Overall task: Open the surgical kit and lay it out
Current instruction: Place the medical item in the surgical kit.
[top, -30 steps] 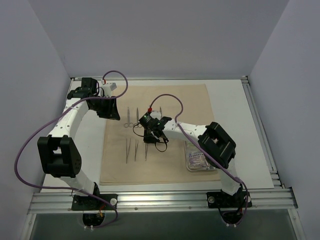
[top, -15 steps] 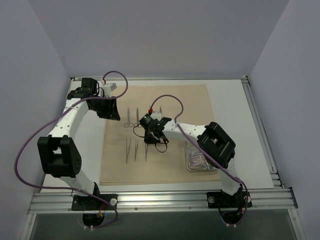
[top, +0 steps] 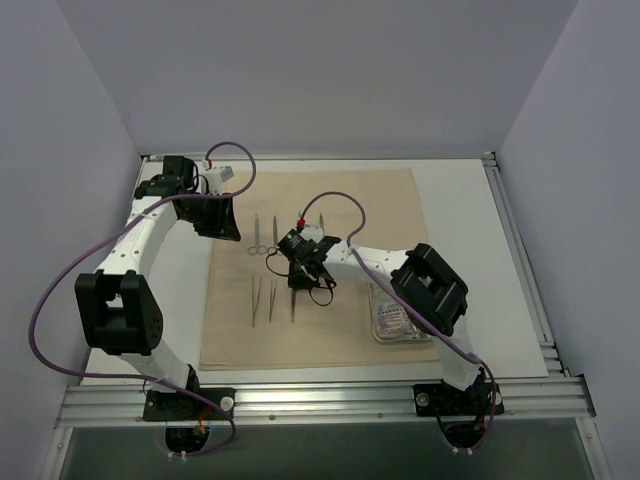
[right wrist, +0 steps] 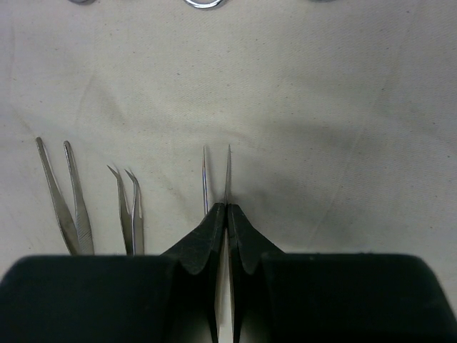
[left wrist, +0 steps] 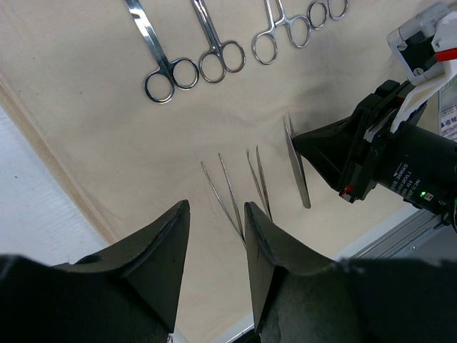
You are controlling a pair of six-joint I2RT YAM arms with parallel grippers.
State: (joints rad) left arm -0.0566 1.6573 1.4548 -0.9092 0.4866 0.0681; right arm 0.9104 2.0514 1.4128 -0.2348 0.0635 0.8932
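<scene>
My right jaws are clamping shut on a pair of tweezers (right wrist: 228,175), its long axis pointing straight ahead of me, hanging parallel to and just beside two other pairs (right wrist: 128,204) lying on the beige cloth (right wrist: 321,107).

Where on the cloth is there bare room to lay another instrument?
Bare cloth lies at far right, between the clamps and its right edge, beyond the tray. A bare strip runs along its near edge, below the tweezers. Crowded: centre-left, around the right gripper.
</scene>
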